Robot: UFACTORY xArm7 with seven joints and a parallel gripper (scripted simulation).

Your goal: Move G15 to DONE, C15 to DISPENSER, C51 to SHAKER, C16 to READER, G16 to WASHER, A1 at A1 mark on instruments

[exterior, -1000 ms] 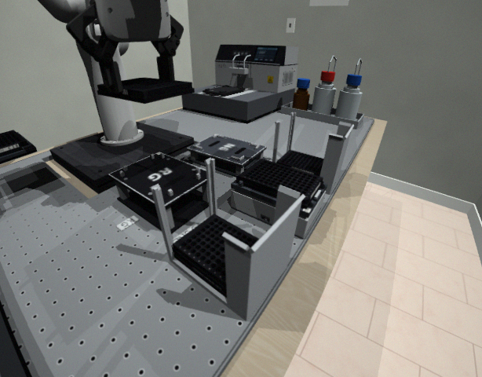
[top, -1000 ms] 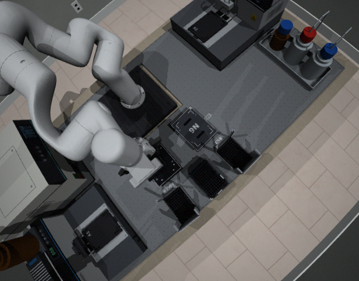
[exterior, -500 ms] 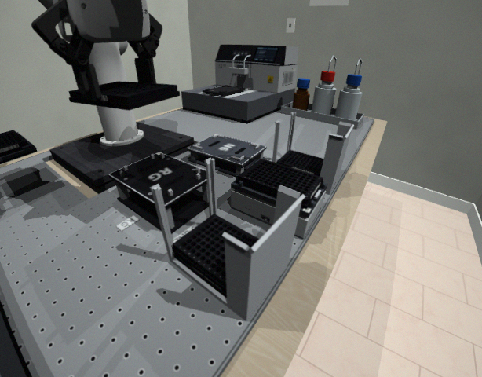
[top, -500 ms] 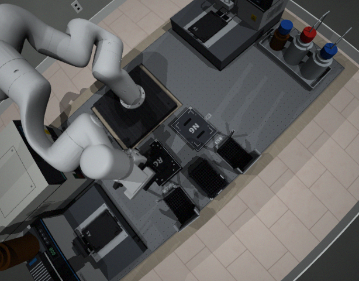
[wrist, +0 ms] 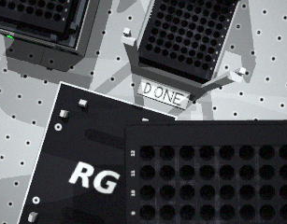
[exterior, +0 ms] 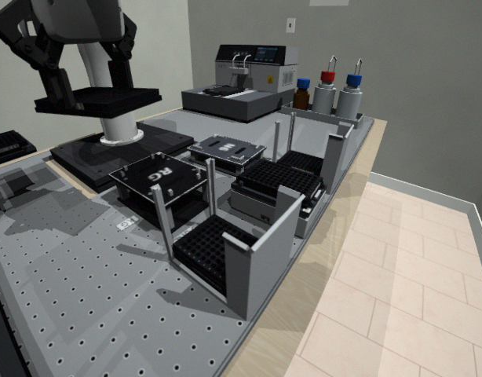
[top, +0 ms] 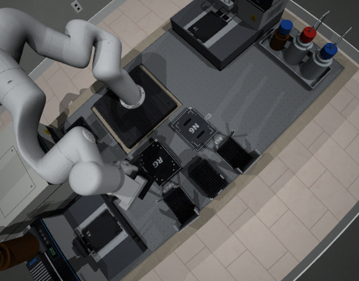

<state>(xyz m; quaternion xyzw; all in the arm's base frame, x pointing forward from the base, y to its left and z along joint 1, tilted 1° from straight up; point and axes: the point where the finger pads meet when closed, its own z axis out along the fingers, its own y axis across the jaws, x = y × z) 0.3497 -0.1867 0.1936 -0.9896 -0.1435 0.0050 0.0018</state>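
My gripper (exterior: 93, 97) is shut on a black well plate (exterior: 111, 100) (wrist: 208, 173) and holds it level, high above the deck, over the near-left part of the RG nest (top: 158, 161) (exterior: 151, 176) (wrist: 87, 179). I cannot read the plate's label. In the top view the arm hides the fingers. The DONE rack (top: 190, 216) (exterior: 253, 259), with its label (wrist: 164, 98), lies just beyond and holds one black plate (top: 179, 204) (exterior: 204, 247) (wrist: 187, 33) on its floor. A plate (top: 207, 178) (exterior: 278, 176) (wrist: 35, 14) sits on the shaker beside it. The IN rack (exterior: 334, 154) holds black plates (top: 234, 154).
The N6 nest (top: 193, 128) (exterior: 229, 148) stands bare behind RG. An instrument at the far end holds a plate (top: 207, 27) (exterior: 223, 89); another at the near left holds a plate (top: 101, 229). Bottles (top: 308, 45) (exterior: 326, 95) stand at the far corner. Rack posts (exterior: 210, 180) rise tall.
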